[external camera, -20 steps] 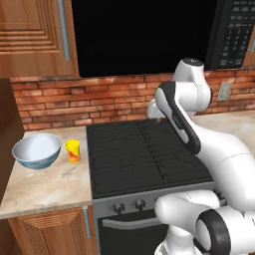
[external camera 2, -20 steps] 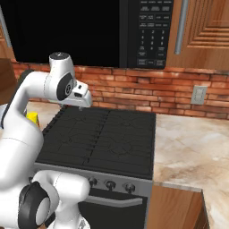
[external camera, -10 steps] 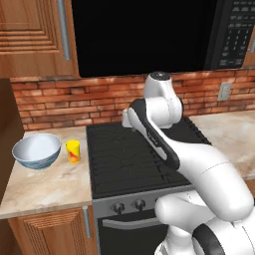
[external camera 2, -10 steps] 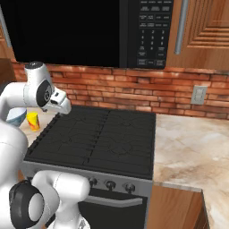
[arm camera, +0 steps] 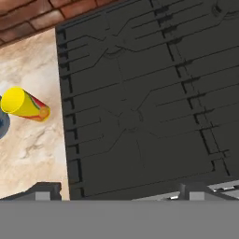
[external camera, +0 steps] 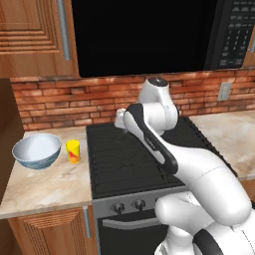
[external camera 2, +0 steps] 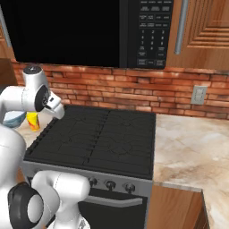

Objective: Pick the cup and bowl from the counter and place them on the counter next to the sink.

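Note:
The yellow cup (external camera: 73, 151) with its red-orange mark stands on the beige counter (external camera: 50, 185) left of the stove, and the bowl (external camera: 36, 151) sits just left of it. My gripper (external camera: 120, 120) hangs over the stove's back left part, well right of the cup and apart from it. In the hand view the gripper (arm camera: 120, 190) is open with nothing between its tips; the cup (arm camera: 24, 105) lies far left, and a sliver of the bowl (arm camera: 2, 123) shows at the edge. From the right, the cup (external camera 2: 32, 121) and bowl (external camera 2: 13, 119) peek out behind my arm. The sink is out of view.
The black stove top (external camera: 130, 155) lies between the left counter and a wider stretch of counter (external camera 2: 190, 143) on the right. A brick wall (external camera: 60, 102) runs behind, with a microwave (external camera 2: 152, 31) and wooden cabinets (external camera: 35, 35) overhead.
The arm has swung left across the stove, bringing the hand from its back middle to its back left, nearer the cup and bowl. Jaws stayed open; cup and bowl have not moved.

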### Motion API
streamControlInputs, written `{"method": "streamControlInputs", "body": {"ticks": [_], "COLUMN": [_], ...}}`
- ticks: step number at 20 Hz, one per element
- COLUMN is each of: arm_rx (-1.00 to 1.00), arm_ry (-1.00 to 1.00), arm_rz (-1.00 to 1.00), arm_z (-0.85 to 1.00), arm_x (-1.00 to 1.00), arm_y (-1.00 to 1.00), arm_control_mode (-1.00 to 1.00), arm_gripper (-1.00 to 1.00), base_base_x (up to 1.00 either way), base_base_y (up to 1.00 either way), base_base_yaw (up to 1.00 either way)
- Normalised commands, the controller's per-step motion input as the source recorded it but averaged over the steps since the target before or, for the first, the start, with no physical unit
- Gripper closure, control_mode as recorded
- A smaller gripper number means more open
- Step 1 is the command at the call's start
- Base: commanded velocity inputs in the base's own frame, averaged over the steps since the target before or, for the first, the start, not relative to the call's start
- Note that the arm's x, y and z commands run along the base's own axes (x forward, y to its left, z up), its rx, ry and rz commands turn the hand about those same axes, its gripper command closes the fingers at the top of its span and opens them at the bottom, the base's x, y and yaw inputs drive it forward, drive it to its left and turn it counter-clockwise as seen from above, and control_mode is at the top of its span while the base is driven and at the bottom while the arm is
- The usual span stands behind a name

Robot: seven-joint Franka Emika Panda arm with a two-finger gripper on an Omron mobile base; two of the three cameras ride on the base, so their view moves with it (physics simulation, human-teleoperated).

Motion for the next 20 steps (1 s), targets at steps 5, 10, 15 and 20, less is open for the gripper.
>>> {"method": "streamControlInputs", "body": {"ticks": [5,10,15,20], "arm_rx": [0.15,0.02,-0.02,-0.02], "arm_ry": [0.01,0.06,0.03,0.00], "arm_rz": [0.01,0.05,0.07,0.09], "arm_z": [-0.14,-0.02,0.00,0.00], "arm_x": [0.00,0.08,0.20,0.11], "arm_y": [0.34,0.17,0.27,0.36], "arm_control_mode": [-1.00,-1.00,-1.00,-1.00], "arm_gripper": [-1.00,-1.00,-1.00,-1.00], "base_base_x": [0.00,0.00,0.00,0.00], "base_base_y": [0.00,0.00,0.00,0.00], "base_base_yaw": [0.00,0.00,0.00,0.00]}}
